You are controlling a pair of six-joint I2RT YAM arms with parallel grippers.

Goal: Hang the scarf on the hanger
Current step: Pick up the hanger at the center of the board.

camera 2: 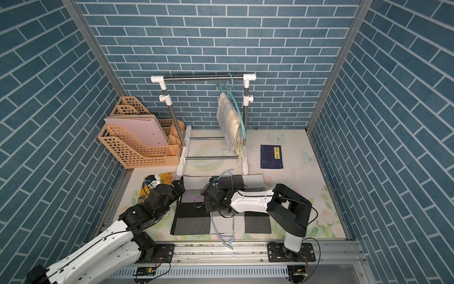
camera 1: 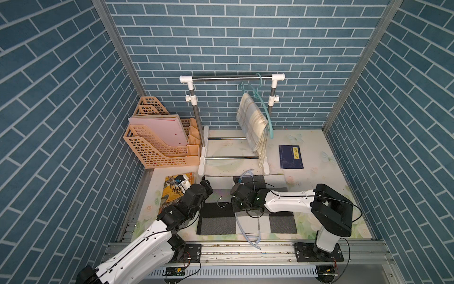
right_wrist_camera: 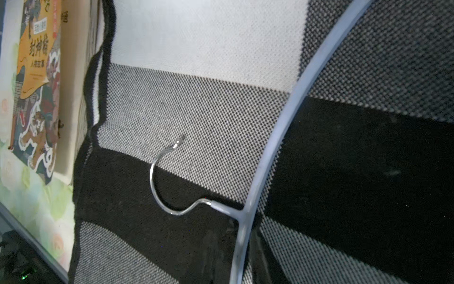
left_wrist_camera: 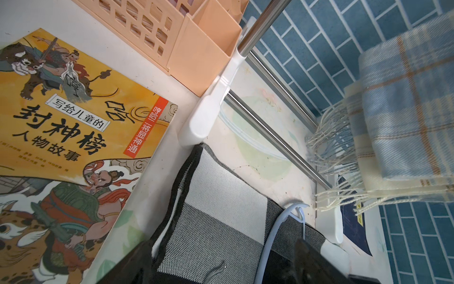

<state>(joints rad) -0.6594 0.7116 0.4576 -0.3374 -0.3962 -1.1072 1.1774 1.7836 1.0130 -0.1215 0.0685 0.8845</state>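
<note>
In both top views the checked grey, black and white scarf (camera 1: pixel 216 221) (camera 2: pixel 190 225) lies flat on the surface (camera 1: pixel 319 157). The pale blue hanger (camera 1: pixel 238 222) (camera 2: pixel 214 225) lies across it. The right claw (camera 1: pixel 235 205) is low over the hanger's neck. Its wrist hides the tips, but its jaws stand a little open. The metal hook (camera 1: pixel 222 202) pokes out just beside it, toward the left arm. The left claw (camera 1: pixel 206 185) hovers at the scarf's far corner on its own side, beside a picture book (camera 1: pixel 175 186).

In the left wrist view this claw's jaws stand wide, with both dark fingers (left_wrist_camera: pixel 309 260) in sight. The scarf's corner (left_wrist_camera: pixel 221 216) lies below and ahead of the claw, and the hanger's end (left_wrist_camera: pixel 272 233) is near the right-hand finger.

In the right wrist view the hanger's arm (right_wrist_camera: pixel 275 147) and hook (right_wrist_camera: pixel 157 177) rest on the scarf (right_wrist_camera: pixel 196 110) right under the claw.
</note>
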